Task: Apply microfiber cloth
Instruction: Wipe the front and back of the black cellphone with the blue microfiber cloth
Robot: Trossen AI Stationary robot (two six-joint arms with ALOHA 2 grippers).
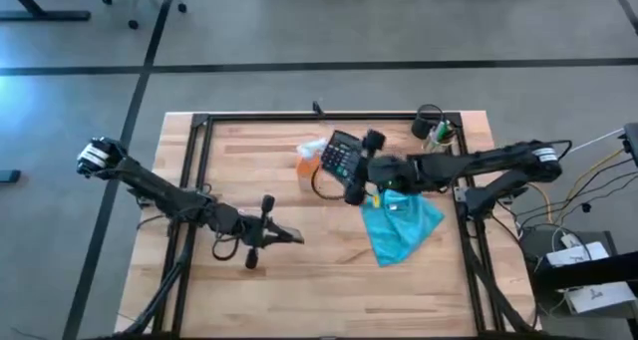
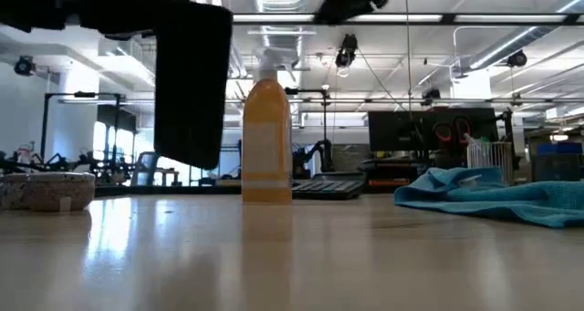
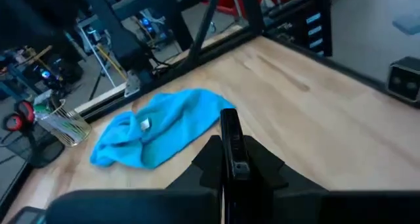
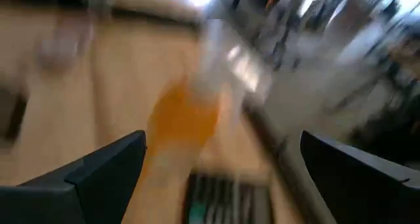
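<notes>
The right pincer (image 4: 223, 165) is nearest, its two dark fingers spread wide apart and holding nothing. Just ahead of it, between the fingers, stand the orange spray bottle (image 4: 180, 122) and below it the keys of the black calculator (image 4: 223, 198). In the high view this right pincer (image 1: 356, 185) hangs over the calculator (image 1: 341, 154), with the spray bottle (image 1: 309, 159) just beyond, and the microfiber cloth (image 1: 399, 225) lies behind it, under its arm, crumpled on the bench (image 1: 299, 290).

So the pincer points at the wrong thing for the step in hand. My judgement is that the cloth must be taken first. To do this well, the right pincer should pull back over the cloth, stay wide open, come down on a raised fold near the small white tag (image 3: 146, 123), and press together only when fabric is between the fingers.

Farther off, the left pincer (image 1: 289, 236) waits well apart from the cloth, its fingers closed on a thin, flat black object, as the left wrist view shows (image 3: 231, 152). Beyond it the cloth (image 3: 157, 129) lies crumpled on the bench.
</notes>
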